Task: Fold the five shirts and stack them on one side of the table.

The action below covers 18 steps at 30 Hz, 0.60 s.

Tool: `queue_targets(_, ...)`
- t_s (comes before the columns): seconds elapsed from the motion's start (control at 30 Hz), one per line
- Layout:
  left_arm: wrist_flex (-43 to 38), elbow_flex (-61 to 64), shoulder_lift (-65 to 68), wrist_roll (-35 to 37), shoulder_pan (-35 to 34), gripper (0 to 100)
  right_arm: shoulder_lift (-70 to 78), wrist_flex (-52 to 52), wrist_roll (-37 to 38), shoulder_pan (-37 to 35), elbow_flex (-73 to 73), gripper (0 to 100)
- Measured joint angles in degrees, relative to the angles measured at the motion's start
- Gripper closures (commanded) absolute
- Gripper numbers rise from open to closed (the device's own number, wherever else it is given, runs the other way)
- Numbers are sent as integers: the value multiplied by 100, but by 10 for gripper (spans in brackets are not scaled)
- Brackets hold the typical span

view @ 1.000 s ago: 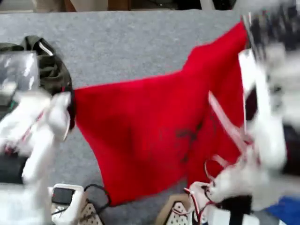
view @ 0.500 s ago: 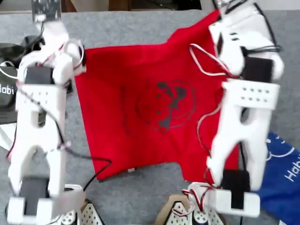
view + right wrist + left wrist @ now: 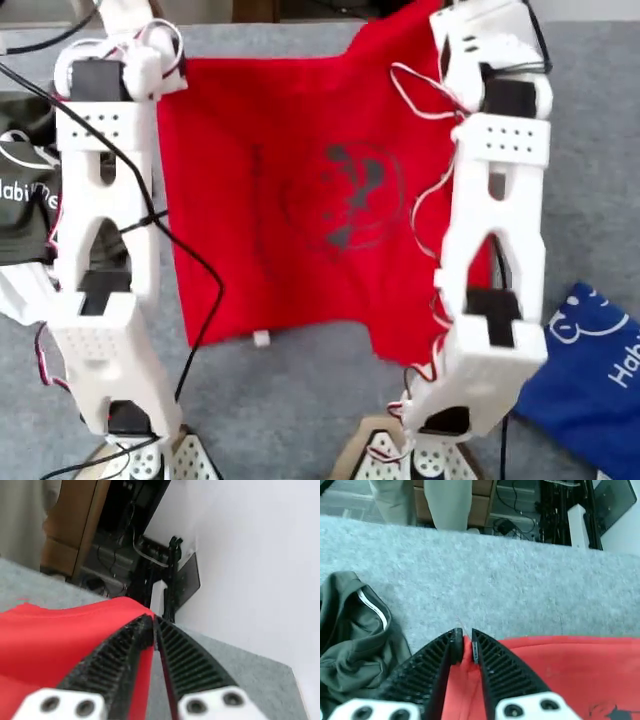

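Red cloth shirt spread over grey felt table; left hand, right hand each clenched on corner

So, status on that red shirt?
Left hand shut on far corner of red printed fabric shirt. Right hand shut on its other far corner. Dark green shirt and blue shirt lie at the sides.

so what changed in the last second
Both arms swung out toward the far edge of the table, drawing the red shirt from a skewed drape into a squared spread. The left hand and right hand kept their grip on its far corners. The green shirt and blue shirt stayed put.
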Motion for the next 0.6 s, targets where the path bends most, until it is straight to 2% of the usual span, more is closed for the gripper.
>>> queue_targets(0.13, 527, -774, 440, 0, -35, 981, 413, 510, -149, 0, -844, 993)
queue_targets(0.3, 1143, -1240, 703, 0, -35, 981, 492, 1697, -167, 0, -1495, 992)
queue_targets(0.6, 2330, -1345, 747, -114, 9, 981, 492, 4308, 686, 35, -2136, 993)
